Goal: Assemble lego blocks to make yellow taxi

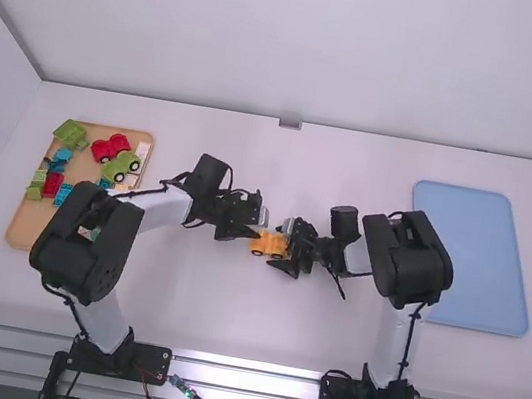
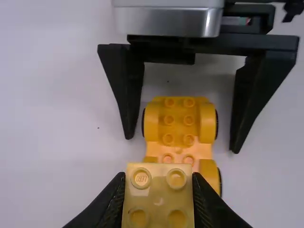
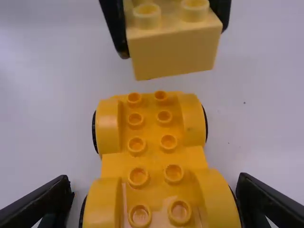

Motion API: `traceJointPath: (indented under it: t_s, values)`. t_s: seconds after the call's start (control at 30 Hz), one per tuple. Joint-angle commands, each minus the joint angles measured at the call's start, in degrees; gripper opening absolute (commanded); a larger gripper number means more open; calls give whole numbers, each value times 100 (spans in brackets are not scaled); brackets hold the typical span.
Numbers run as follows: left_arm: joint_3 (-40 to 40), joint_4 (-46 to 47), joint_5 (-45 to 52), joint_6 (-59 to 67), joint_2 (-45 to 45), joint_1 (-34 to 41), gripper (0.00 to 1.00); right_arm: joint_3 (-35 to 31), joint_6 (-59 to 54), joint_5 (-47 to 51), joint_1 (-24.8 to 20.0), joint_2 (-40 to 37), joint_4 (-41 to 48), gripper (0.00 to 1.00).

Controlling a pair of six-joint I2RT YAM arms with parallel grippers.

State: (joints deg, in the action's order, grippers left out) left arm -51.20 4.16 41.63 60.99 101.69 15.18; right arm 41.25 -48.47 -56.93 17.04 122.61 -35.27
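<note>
Plainly, pale yellow block [image 2: 159, 199]: flat smooth sides, four round studs seen on top, studs up; pinched between the fingers of the left gripper [image 1: 260, 223]; in the right wrist view it is just off one end of the yellow chassis [image 3: 152, 156], a gap between.
Left gripper: fingers pressed on two opposite sides of the block.
Yellow chassis: warmer yellow than the block; upright on the table [image 1: 227, 315]; studs in paired rows along the middle, rounded fenders at the corners, black tyres outside them; between the two grippers.
Right gripper [image 1: 279, 246]: fingers spread, one each side of the chassis at the end away from the block; in the left wrist view, a gap shows between each finger and the wheels.
Tan tray [image 1: 27, 223]: well apart, at the table's left; holds green wheeled pieces [image 1: 72, 133], a red wheeled piece [image 1: 110, 147], a red block [image 1: 53, 185] and blue blocks [image 1: 62, 194].
Blue tray [image 1: 469, 257]: well apart, at the table's right; shallow, rounded corners.
</note>
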Motion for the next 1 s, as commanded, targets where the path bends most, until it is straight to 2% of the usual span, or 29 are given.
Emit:
traceJointPath:
  t_s: [0.0, 0.1, 0.23, 0.4, 0.53, 0.77, 0.97]
  values:
    - [103, 42, 81, -198, -129, -17, 2, 181, -197, -177, -26, 96, 120, 89]
    - [101, 297, 503, 326, -125, -42, 2, 212, -201, -260, -52, 96, 168, 89]
    - [101, 223, 1005, 355, -86, -103, 2, 146, -555, -345, -50, 98, 208, 84]
    - [103, 131, 723, 132, -81, 13, 2, 105, -544, -326, 0, 98, 144, 81]
    - [103, 140, 909, 167, -40, -9, 2, 114, -542, -348, -17, 98, 151, 78]
    - [103, -219, 992, -102, 406, 26, 2, 109, -542, -348, -17, 98, 151, 70]
    - [103, -232, 977, -69, 415, 22, 2, 111, -584, -348, -7, 98, 170, 62]
